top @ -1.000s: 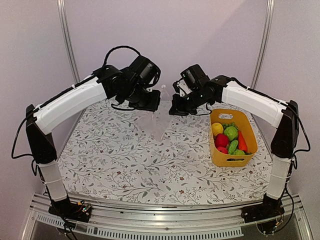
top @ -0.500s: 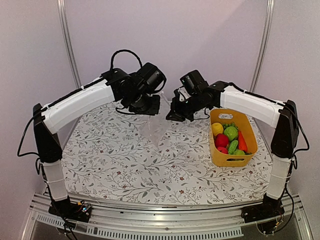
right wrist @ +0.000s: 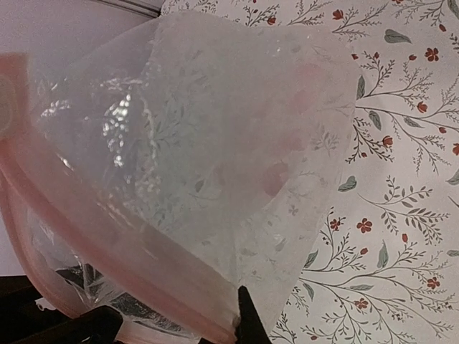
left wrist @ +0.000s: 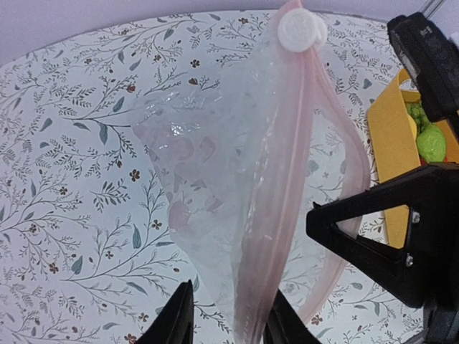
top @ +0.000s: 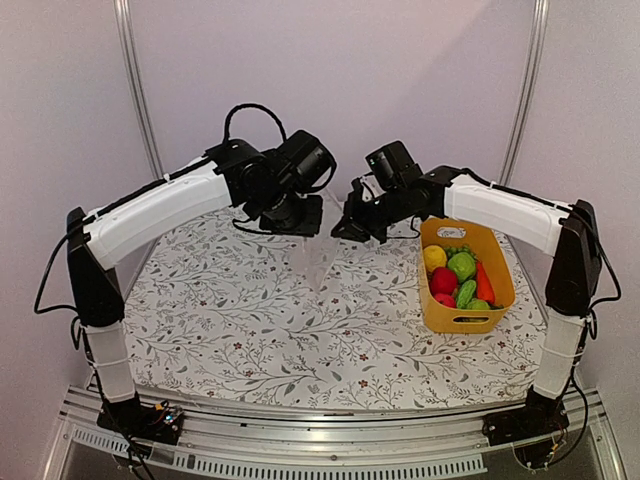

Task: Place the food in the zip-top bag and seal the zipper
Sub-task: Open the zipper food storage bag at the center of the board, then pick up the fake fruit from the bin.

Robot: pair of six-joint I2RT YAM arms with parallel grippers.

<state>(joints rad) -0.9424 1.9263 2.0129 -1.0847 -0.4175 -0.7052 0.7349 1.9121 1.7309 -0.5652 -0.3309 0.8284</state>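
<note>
Only the overhead view gives you the whole table (top: 230,320). It also shows the orange-yellow basket (top: 497,298) standing well out beyond the right gripper (top: 350,228), with all the food (top: 460,267) inside it. The left wrist camera catches just a corner of that basket.

The zip-top bag (top: 312,262) hangs between your two grippers, tapering downward from them, empty. From above it is barely readable. The wrist views show you its pink zipper (left wrist: 301,129), and the left one shows the white slider (left wrist: 300,30) at the end farthest from the left gripper (left wrist: 229,324).

Your left jaws stand partway apart. The bag's mouth edge runs through their gap, and you cannot tell whether either finger touches it. Your right jaws are closed on the zipper edge, and the film fans out ahead of them.
</note>
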